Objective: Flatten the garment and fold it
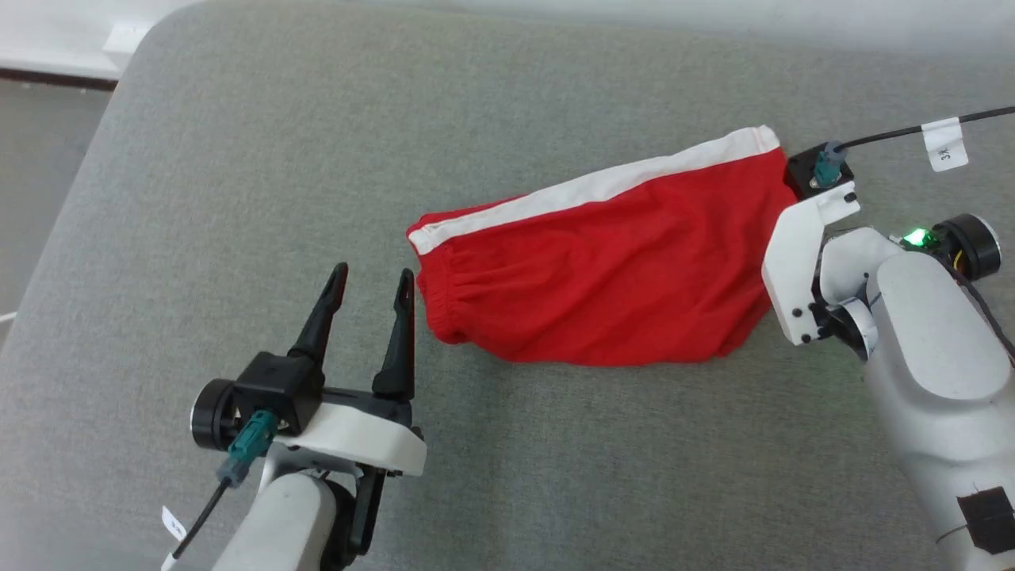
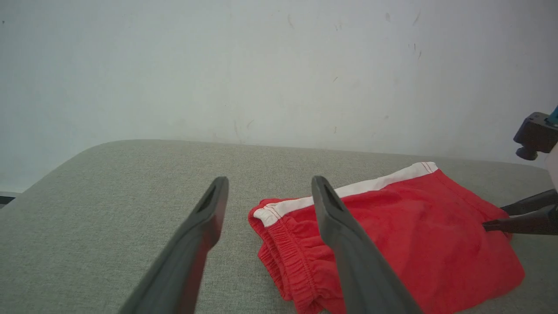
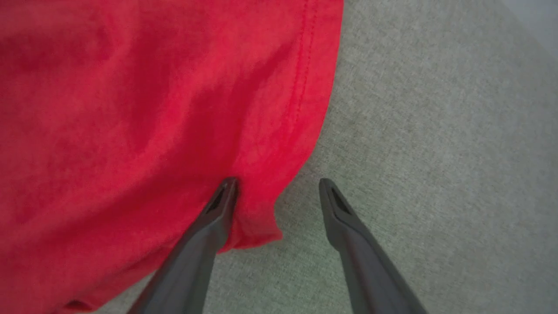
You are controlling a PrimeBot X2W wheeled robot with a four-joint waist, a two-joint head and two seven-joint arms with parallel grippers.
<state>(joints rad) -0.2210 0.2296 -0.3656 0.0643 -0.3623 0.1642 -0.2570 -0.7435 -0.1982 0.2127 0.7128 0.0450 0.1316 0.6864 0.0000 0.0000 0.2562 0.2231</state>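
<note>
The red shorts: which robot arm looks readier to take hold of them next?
Probably the right. The right gripper is open astride the hem of the shorts, one finger over the cloth, the other over the grey surface. The left gripper, also open, sits just beside the waistband.

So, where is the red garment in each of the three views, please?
Head view: the garment lies right of centre.
Left wrist view: garment at lower right.
Right wrist view: garment covers the left half.
Shared landmark: the grey surface under it.
</note>
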